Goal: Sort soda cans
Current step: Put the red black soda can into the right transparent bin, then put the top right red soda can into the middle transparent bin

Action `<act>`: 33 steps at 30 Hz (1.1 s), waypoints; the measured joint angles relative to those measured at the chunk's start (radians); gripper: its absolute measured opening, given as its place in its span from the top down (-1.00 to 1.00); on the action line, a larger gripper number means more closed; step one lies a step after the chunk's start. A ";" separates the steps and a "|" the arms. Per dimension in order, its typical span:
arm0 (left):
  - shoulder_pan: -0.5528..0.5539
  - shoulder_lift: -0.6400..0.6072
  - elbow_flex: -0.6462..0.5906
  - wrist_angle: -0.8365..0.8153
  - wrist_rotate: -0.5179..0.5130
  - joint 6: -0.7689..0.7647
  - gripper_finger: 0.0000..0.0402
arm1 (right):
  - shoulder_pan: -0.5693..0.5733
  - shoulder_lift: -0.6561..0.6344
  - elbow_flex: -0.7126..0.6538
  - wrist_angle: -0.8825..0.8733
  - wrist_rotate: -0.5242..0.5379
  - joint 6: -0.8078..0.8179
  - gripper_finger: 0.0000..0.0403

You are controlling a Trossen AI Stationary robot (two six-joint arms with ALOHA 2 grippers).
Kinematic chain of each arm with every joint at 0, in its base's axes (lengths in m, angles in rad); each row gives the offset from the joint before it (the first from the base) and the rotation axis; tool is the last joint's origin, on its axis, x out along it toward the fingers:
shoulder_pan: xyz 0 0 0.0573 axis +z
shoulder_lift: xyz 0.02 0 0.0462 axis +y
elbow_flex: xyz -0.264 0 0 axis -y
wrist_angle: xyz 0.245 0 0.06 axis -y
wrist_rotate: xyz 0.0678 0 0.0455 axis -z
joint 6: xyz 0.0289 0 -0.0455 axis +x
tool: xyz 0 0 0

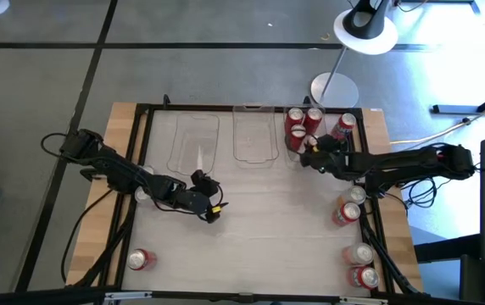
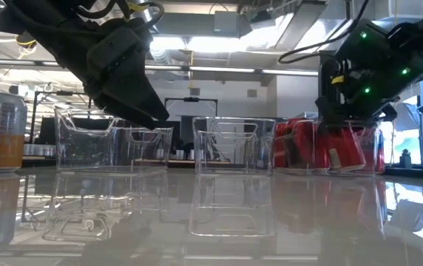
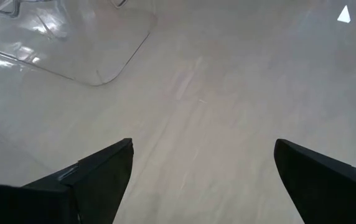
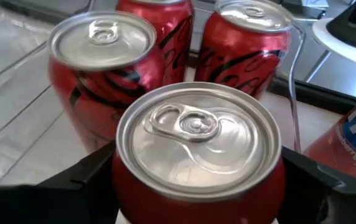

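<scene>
Meanwhile, left gripper [image 1: 209,206] hovering mid-table, fingers spread wide, holding nothing; left bin [image 1: 194,141] just beyond it. Stray can [image 1: 141,259] standing near front left corner, likely next pick for that arm. Right gripper [image 1: 313,154] clamping red can [image 4: 198,155] over right bin [image 2: 328,148], three red cans [image 4: 101,68] already standing inside. Lowering straight down into free gap advisable, keeping can upright, avoiding neighbours' rims, releasing only once base seated. More cans [image 1: 348,212] waiting along right edge.

Red can [image 4: 198,155] between tool fingers [image 4: 78,186]
</scene>
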State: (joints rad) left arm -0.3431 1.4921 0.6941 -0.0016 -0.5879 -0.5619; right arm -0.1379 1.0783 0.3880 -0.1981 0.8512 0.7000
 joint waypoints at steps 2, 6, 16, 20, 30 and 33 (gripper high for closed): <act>0.000 0.000 0.000 0.004 0.000 0.002 -0.86 | 0.000 0.004 -0.015 0.017 0.000 0.005 -0.52; 0.000 0.000 0.000 0.017 0.000 0.013 -0.86 | 0.000 0.009 -0.020 0.020 0.004 0.011 -0.54; 0.000 0.000 0.000 0.014 0.000 0.012 -0.86 | 0.000 0.009 -0.022 0.033 0.010 0.003 -0.76; 0.000 0.000 0.000 0.014 0.000 0.012 -0.86 | 0.000 0.009 -0.021 0.044 0.001 -0.004 -0.77; 0.000 0.000 0.000 0.014 0.000 0.012 -0.86 | 0.001 -0.032 0.144 -0.149 -0.011 -0.161 -0.76; 0.000 0.000 0.000 0.013 0.000 0.012 -0.86 | 0.000 -0.041 0.217 -0.259 0.014 -0.178 -0.77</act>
State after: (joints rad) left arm -0.3431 1.4921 0.6945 0.0114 -0.5877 -0.5499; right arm -0.1379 1.0373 0.6053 -0.4568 0.8652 0.5223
